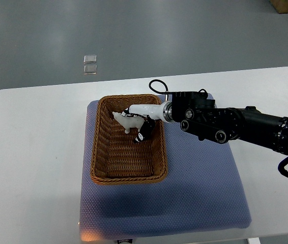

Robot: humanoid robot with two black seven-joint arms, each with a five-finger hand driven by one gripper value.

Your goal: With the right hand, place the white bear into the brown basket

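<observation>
Right hand (138,122) reached in from the picture's right edge over the brown basket (99,152); we saw its white and black fingers (143,133) wrapped on the white bear (124,120), so we logged it as gripping the toy; the bear sat inside the basket's far half, near the back rim, though we couldn't tell whether it touched the woven floor or hung just above it; the white hand crossed the basket's right wall; the basket stood on a blue-grey mat (205,183), toward the mat's left side; the mat lay on a white table (32,152); beyond the table we noted two small clear squares (89,63) on the grey floor; left arm didn't show.
</observation>
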